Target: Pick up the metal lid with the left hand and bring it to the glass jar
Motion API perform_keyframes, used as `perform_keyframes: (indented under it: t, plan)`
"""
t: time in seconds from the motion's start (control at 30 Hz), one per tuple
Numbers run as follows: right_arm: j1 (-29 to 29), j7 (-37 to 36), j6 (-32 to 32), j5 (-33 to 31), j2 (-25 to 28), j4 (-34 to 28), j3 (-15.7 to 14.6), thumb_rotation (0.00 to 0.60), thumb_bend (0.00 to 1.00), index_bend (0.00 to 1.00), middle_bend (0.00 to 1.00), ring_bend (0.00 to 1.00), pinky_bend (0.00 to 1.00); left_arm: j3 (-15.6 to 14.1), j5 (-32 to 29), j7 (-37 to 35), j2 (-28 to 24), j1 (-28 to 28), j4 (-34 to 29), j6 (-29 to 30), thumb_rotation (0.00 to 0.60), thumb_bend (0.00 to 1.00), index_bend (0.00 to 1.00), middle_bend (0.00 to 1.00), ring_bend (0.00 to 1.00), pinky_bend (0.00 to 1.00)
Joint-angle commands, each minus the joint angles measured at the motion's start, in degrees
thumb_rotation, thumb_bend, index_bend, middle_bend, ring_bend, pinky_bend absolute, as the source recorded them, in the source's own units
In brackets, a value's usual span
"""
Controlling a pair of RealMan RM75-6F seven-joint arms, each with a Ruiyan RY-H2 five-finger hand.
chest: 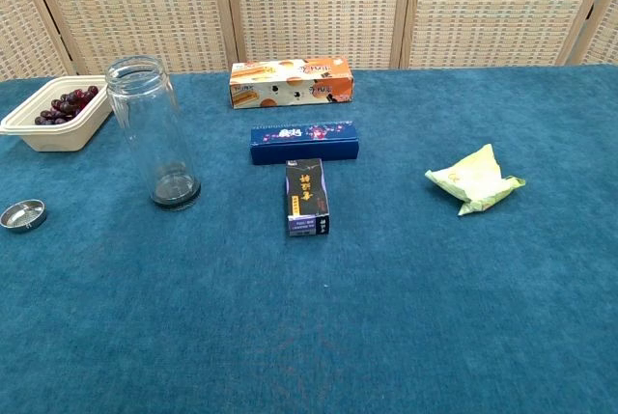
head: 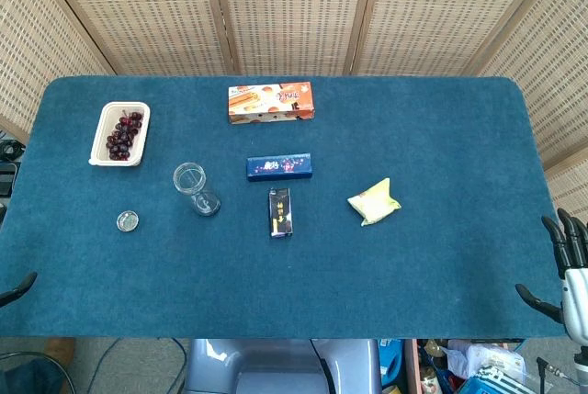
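Note:
The small round metal lid (head: pixel 127 220) (chest: pixel 23 214) lies flat on the blue table, left of the glass jar. The clear glass jar (head: pixel 194 187) (chest: pixel 154 134) stands upright and uncovered, a short way right of the lid. Of my left hand (head: pixel 16 288) only one dark fingertip shows at the table's near left edge, well below the lid and touching nothing. My right hand (head: pixel 562 270) is held up at the near right edge with its fingers apart and nothing in it. The chest view shows neither hand.
A white tray of dark cherries (head: pixel 120 133) (chest: pixel 58 110) sits behind the lid. An orange snack box (head: pixel 271 103) (chest: pixel 291 82), a dark blue box (head: pixel 278 167) (chest: pixel 304 142), a small black box (head: pixel 280 212) (chest: pixel 307 198) and a yellow-green packet (head: pixel 374 201) (chest: pixel 474 179) lie to the jar's right.

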State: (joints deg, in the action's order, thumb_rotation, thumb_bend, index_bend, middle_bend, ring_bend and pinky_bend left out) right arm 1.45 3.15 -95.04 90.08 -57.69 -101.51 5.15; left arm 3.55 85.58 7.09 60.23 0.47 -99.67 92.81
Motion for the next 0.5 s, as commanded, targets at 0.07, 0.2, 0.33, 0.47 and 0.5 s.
perform_keyframes:
  t: [0.07, 0.2, 0.33, 0.47, 0.5]
  plan:
    - [0.1, -0.2, 0.0, 0.1, 0.3, -0.2, -0.2, 0.600, 0.00, 0.01, 0.00, 0.00, 0.00, -0.3, -0.6, -0.4, -0.6, -0.2, -0.5, -1.3, 0.600, 0.21, 0.00, 0.00, 0.00, 0.00]
    - [0.2, -1.1, 0.1, 0.3, 0.5, -0.4, -0.3, 0.600, 0.00, 0.01, 0.00, 0.00, 0.00, 0.1, -1.4, -2.1, -0.6, -2.4, 0.7, -5.4, 0.600, 0.21, 0.00, 0.00, 0.00, 0.00]
    - [0.0, -1.9, 0.5, -0.2, 0.8, -0.4, -0.2, 0.600, 0.00, 0.01, 0.00, 0.00, 0.00, 1.5, -0.3, -6.1, 1.2, -6.6, 5.7, -9.9, 0.600, 0.21, 0.09, 0.00, 0.00, 0.00]
    - [-0.4, -2.6, 2.0, -1.7, 0.8, 0.0, 0.0, 0.600, 0.00, 0.01, 0.00, 0.00, 0.00, 3.7, -4.9, -4.9, 5.0, -11.7, 10.8, -17.9, 0.600, 0.21, 0.31, 0.00, 0.00, 0.00]
    - [-0.6, -2.7, 2.5, -2.1, 0.8, 0.1, 0.1, 0.600, 0.00, 0.01, 0.00, 0.00, 0.00, 4.2, -6.5, -4.3, 6.0, -12.9, 12.0, -19.9, 0.600, 0.21, 0.33, 0.00, 0.00, 0.00]
